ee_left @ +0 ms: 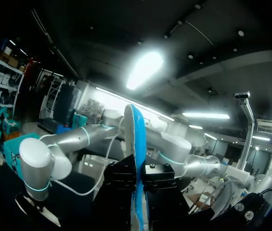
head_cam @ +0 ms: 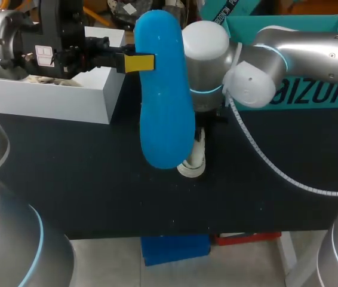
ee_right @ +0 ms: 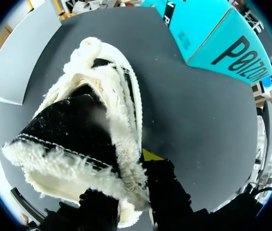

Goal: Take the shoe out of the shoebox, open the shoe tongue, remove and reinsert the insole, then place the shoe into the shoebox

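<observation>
Now my left gripper [head_cam: 138, 63] clamped on blue insole [head_cam: 164, 95], held aloft, long axis pointing at shoe [ee_right: 85, 130] below; right gripper [ee_right: 133, 187] seemingly pinching shoe collar, on table.

Plain black table [head_cam: 85, 179]

The insole [head_cam: 164, 89] hangs above the middle of the table [head_cam: 97, 179], held between the left gripper's [head_cam: 138, 63] fingers. Under it, slightly right, the shoe [head_cam: 194, 160] stands on the table, its collar seemingly pinched by the right gripper [ee_right: 132, 195]. The shoebox [head_cam: 67, 98] sits rear left, a box [head_cam: 330, 95] rear right.
</observation>
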You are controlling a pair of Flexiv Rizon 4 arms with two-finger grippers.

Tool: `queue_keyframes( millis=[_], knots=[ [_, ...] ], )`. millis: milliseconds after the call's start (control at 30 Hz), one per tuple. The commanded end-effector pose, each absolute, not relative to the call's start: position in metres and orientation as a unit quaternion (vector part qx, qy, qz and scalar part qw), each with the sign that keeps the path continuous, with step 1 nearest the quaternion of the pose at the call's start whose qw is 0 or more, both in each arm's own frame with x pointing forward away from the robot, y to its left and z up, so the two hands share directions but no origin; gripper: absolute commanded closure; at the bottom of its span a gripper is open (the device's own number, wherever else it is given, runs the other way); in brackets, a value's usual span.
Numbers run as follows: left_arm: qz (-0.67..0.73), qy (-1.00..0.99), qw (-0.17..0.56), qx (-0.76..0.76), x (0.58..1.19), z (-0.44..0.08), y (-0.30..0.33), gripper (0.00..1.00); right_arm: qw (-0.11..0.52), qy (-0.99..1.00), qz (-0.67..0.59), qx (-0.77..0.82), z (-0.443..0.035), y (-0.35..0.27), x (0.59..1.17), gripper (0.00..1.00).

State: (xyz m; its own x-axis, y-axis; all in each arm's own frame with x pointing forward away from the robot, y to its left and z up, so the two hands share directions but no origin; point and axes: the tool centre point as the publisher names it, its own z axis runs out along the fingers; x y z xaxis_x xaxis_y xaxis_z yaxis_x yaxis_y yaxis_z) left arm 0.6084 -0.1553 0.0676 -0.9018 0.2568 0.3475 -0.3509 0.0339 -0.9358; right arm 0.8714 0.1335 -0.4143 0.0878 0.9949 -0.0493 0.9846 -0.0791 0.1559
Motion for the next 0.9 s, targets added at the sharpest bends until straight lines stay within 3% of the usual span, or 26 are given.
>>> queue_keyframes(
  millis=[33, 200, 467, 567, 900],
  knots=[
    [0.693, -0.686, 0.218, 0.035, 0.608, 0.068, -0.155, 1.0, 0.076, 0.668, 0.051, 0.739, -0.401, 0.127, 0.868, 0.0],
    [0.693, -0.686, 0.218, 0.035, 0.608, 0.068, -0.155, 1.0, 0.04, 0.663, 0.111, 0.739, -0.373, 0.122, 0.859, 0.0],
    [0.693, -0.686, 0.218, 0.035, 0.608, 0.068, -0.155, 1.0, -0.11, 0.702, 0.277, 0.647, -0.321, 0.129, 0.842, 0.0],
    [0.693, -0.686, 0.218, 0.035, 0.608, 0.068, -0.155, 1.0, -0.119, 0.717, 0.324, 0.606, -0.293, 0.129, 0.836, 0.0],
    [0.693, -0.686, 0.218, 0.035, 0.608, 0.068, -0.155, 1.0, -0.119, 0.717, 0.324, 0.606, -0.293, 0.129, 0.836, 0.0]
  ],
)
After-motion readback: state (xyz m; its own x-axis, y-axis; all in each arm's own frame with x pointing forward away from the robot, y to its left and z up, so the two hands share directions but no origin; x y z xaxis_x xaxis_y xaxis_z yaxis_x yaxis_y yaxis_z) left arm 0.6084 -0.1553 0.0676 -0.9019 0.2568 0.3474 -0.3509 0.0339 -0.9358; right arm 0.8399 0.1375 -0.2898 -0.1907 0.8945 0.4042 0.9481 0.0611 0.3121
